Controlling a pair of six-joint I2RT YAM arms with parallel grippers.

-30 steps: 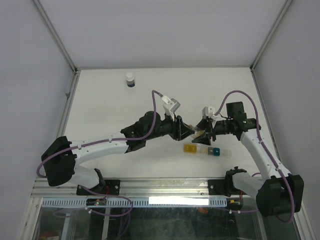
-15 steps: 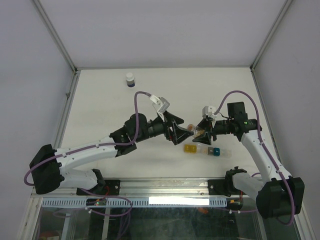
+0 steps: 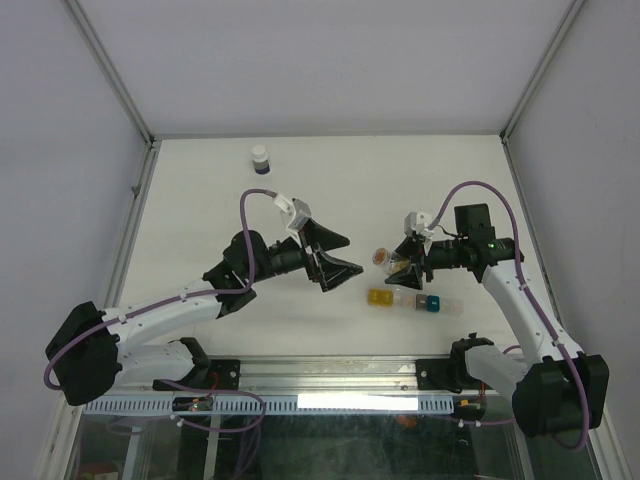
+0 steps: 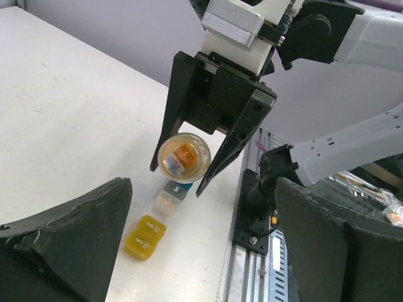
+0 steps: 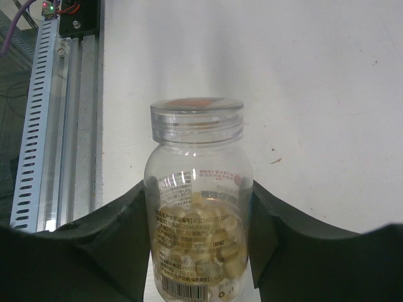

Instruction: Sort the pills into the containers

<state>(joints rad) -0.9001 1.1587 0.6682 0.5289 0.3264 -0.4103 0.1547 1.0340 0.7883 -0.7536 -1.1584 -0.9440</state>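
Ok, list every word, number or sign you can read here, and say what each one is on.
Nothing reads cleanly.
On the clear vial: side label with rows of fine print and a barcode, too small to read.
On its cap sticker: orange, print blurred.
On the yellow end of the containers: raised lid marks, not legible.
On the white-capped bottle: no text can be made out.

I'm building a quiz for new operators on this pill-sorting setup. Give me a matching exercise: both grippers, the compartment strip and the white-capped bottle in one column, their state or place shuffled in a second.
Column one:
1. left gripper
2. right gripper
3. compartment strip
4. white-capped bottle

Column two:
A. standing alone at the far left of the table
B. shut on the clear vial
C. open, holding nothing
D. lying flat, just on the near side of the right gripper

Pairs: 1-C, 2-B, 3-D, 4-A.
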